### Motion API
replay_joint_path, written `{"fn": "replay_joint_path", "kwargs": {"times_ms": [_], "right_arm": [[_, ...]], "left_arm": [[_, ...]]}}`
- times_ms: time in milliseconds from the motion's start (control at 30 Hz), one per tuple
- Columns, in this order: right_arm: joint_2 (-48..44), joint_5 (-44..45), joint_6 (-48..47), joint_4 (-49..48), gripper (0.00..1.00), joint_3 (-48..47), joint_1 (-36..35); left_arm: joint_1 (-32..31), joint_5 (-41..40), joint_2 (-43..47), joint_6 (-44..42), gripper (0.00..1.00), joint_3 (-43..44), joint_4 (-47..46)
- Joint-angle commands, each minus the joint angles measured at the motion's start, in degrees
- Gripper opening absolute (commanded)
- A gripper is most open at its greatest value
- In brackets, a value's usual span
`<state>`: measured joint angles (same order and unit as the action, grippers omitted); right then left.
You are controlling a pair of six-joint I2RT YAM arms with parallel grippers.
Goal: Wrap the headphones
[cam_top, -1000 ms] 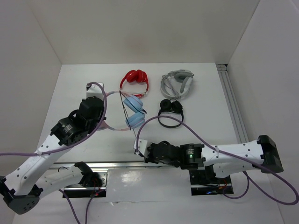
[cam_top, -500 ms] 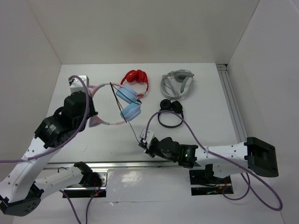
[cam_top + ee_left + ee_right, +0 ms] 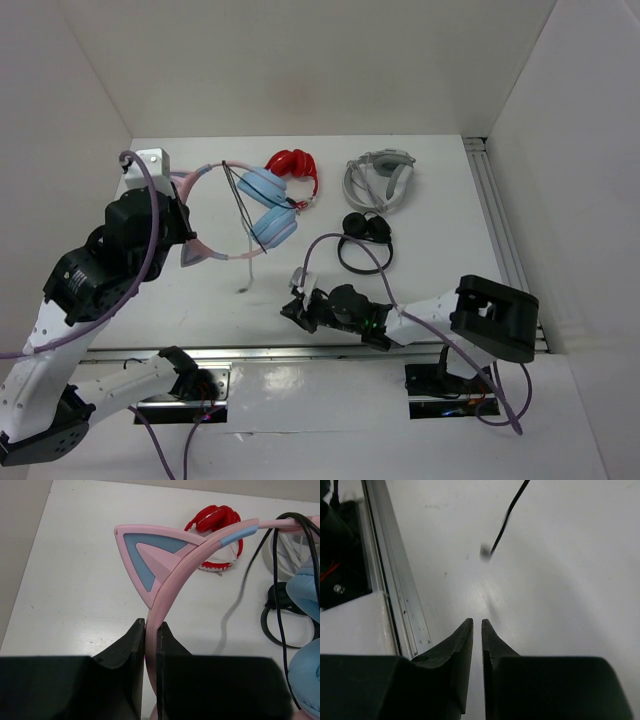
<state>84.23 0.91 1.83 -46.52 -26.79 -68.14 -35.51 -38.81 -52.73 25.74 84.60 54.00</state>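
**While Left Arm Clamps the Headband, Cable End Lies Clear of Right Gripper**

As seen from above, the headphones (image 3: pixel 272 228) sit over the left-centre of the table (image 3: pixel 440 250), with the two light blue earcups stacked one behind the other, just beside the red headphones (image 3: pixel 292 165). The left gripper (image 3: pixel 183 216) is clamped on the pink headband (image 3: pixel 200 550). The left wrist view shows both fingers pressed flat against the band directly below one cat ear (image 3: pixel 145 555). The earcups hang in the air above the table.

The thin dark cable (image 3: pixel 245 210) crosses the open arc of the headband from its far end down past the near earcup. In the left wrist view its loose, swinging end shows as a blurred grey streak. Its free end (image 3: pixel 485 552) appears blurred in the right wrist view, ahead of the right fingertips and apart from them.

The right gripper (image 3: pixel 288 310) is low over the near edge of the table, beside the aluminium rail (image 3: pixel 395 580). Its jaws stand a narrow slit apart with bare table showing between them; nothing is held.

Other items noted: a grey-white headset (image 3: pixel 380 180) at the far right, and a small black pair (image 3: pixel 365 228) near the middle, well apart from both grippers.
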Motion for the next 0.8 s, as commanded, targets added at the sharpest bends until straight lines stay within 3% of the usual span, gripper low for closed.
{"fn": "replay_joint_path", "kwargs": {"times_ms": [0,267,367,500,600,733,767], "right_arm": [[4.4,-6.3,1.8,-5.6,0.20,-1.7,1.2],[15.7,-5.5,2.5,-11.2,0.27,-10.0,1.8],[15.7,-2.4,4.4,-20.3,0.43,-6.9,1.8],[15.1,1.9,4.4,-26.2,0.56,-4.3,2.3],[14.4,7.3,3.1,-31.8,0.64,-2.2,2.3],[15.7,25.8,-3.0,-36.5,0.69,-1.6,-0.5],[15.7,29.8,-4.5,-37.5,0.86,-1.6,-1.6]], "left_arm": [[0.5,-0.4,1.2,2.8,0.00,4.2,-8.0],[0.5,-0.4,3.0,2.2,0.00,2.9,-8.0],[0.5,-0.9,3.0,1.6,0.00,2.9,-8.0],[0.5,0.2,3.0,2.1,0.00,4.2,-6.8],[0.5,2.2,3.0,2.7,0.00,4.7,-5.5],[0.5,5.8,3.0,3.9,0.00,4.1,-4.9],[0.5,5.8,3.0,3.9,0.00,4.1,-4.9]]}}
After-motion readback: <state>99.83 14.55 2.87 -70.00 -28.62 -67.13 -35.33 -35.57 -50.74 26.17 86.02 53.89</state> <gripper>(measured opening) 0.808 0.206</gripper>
